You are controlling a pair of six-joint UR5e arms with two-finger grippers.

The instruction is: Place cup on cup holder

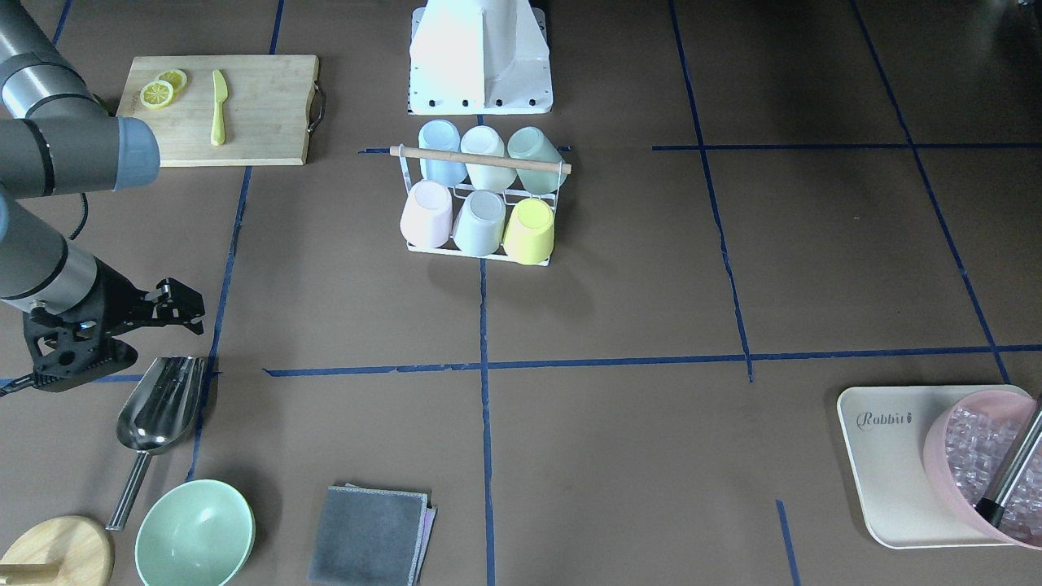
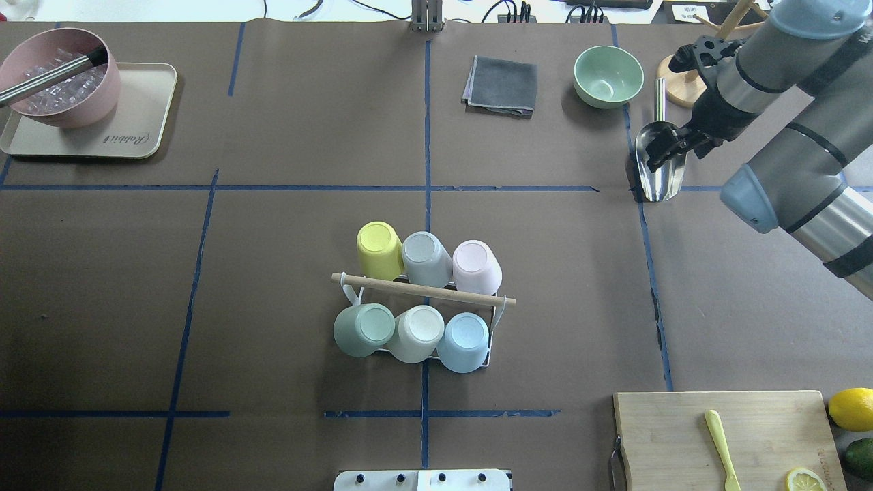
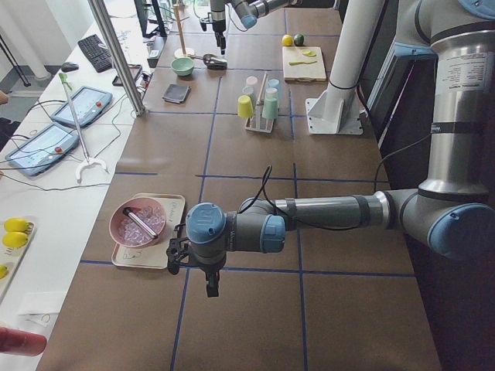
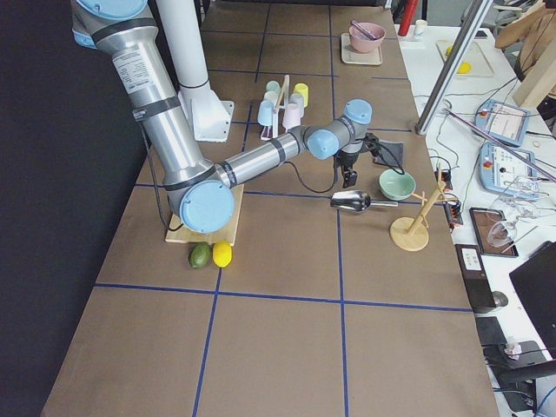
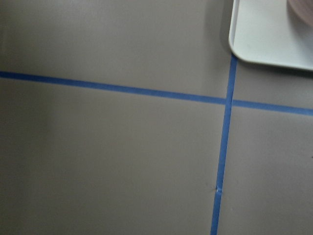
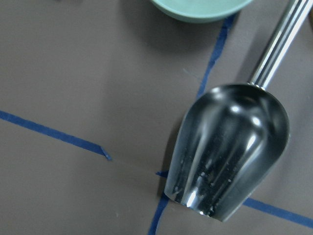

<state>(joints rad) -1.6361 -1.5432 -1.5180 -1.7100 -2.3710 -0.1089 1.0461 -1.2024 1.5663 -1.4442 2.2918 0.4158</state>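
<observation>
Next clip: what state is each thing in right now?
cup holder: upright, carrying six cups
cups: all upside down on the prongs
right hand: open, empty, over the scoop
left hand: open
scoop: empty, lying flat
green bowl: upright, empty
pink bowl: holding ice cubes
cloth: folded

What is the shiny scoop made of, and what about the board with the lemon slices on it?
The scoop looks like polished metal, probably steel. It is silver and mirrors the light in bright streaks. The board looks like light wood, maybe bamboo. It is pale tan and matte, with faint strips running along its length.
</observation>
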